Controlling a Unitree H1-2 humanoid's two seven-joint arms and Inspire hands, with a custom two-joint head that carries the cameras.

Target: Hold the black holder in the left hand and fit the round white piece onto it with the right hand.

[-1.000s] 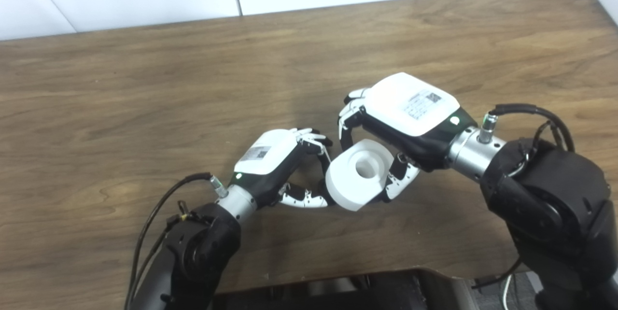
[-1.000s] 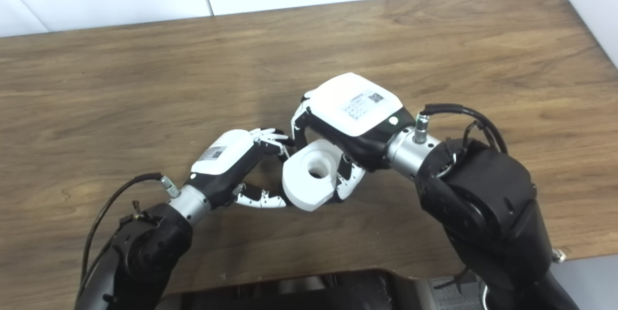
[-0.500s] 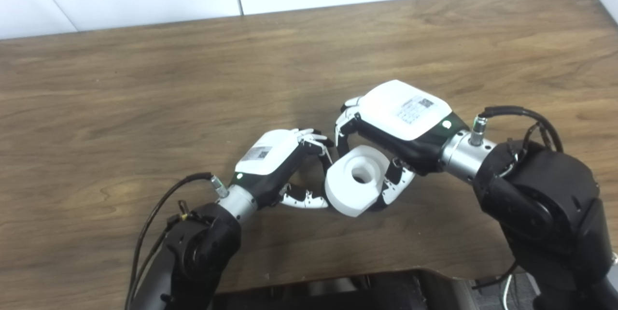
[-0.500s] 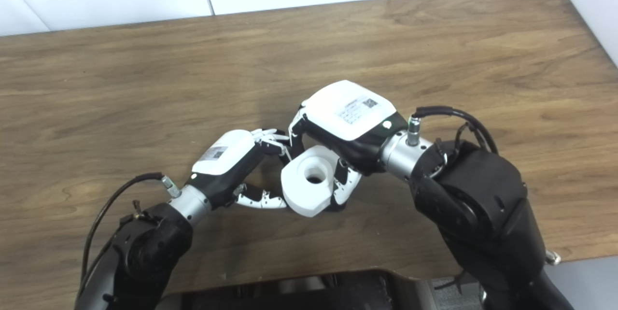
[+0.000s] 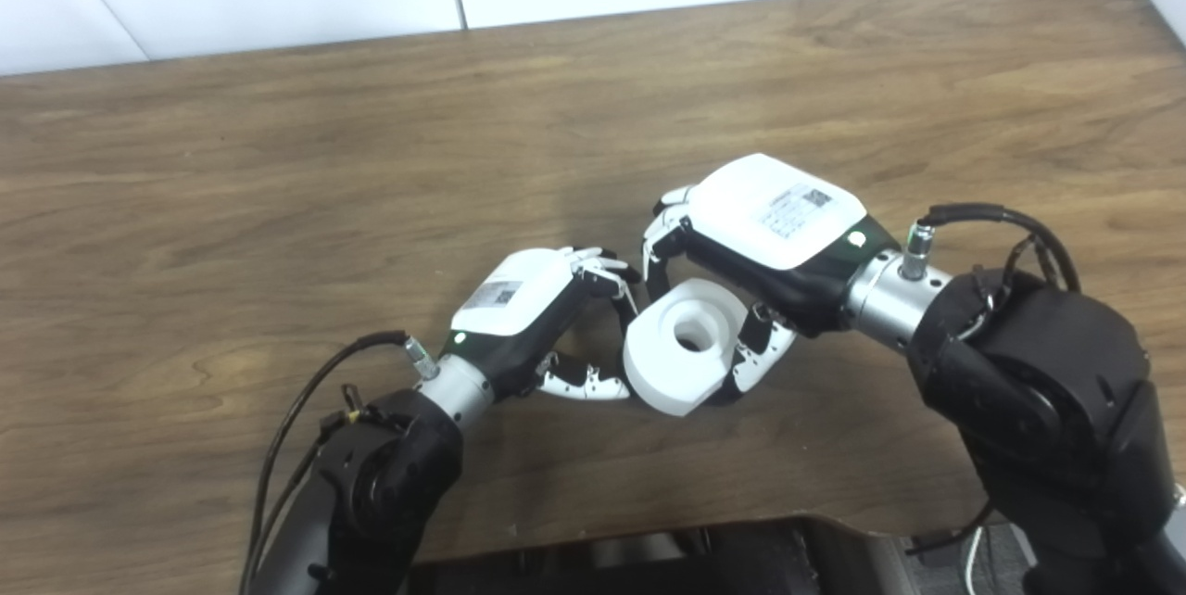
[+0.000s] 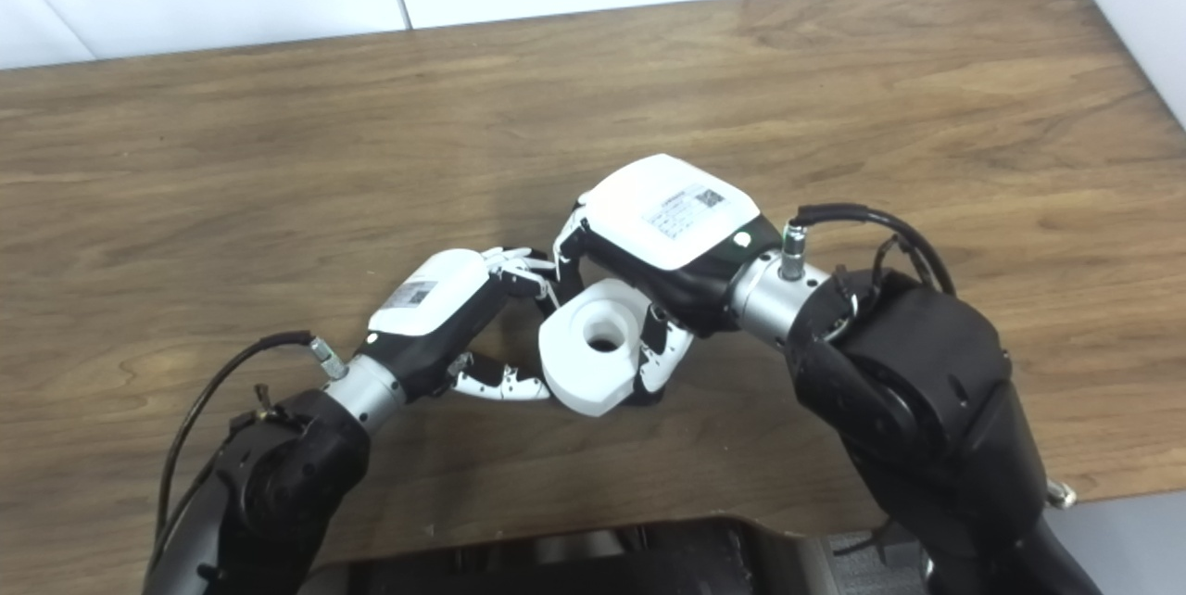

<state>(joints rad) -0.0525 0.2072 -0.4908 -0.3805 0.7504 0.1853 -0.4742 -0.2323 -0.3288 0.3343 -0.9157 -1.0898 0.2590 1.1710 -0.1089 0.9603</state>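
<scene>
Change since a second ago: the right hand (image 5: 760, 247) has dropped lower and drawn a little toward the left hand (image 5: 533, 312), carrying the round white piece (image 5: 686, 345) down with it; in the last half second almost nothing shifts, and the left hand has stayed put.

Surface (image 5: 278, 159): brown wood grain, with both arms coming in from its near edge.

Right hand: curled over the round white piece from above, fingers on its far side and thumb on its near right side, so it is pinching the piece by the rim.

Left hand: fingers bent toward the piece's left edge, tips touching or just beside it. The black holder cannot be made out; dark shapes between the fingers may be holder or hand, so whether this hand is closed on anything cannot be told.

Round white piece: between the two hands, low over or on the surface near its front edge.

Orientation: a thick disc with a central hole. Its flat face and hole point up and slightly toward the camera. The axis through the hole stands nearly upright, tilted a little, and the broad face lies close to level.

Risk, misalignment: the tilt could make the hole meet the holder at an angle and jam.

Risk, crowding: the left fingers at the rim may block the seat or get pinched.

Risk, slip: a rim-only pinch could let the piece rotate or drop under pushing force.
</scene>
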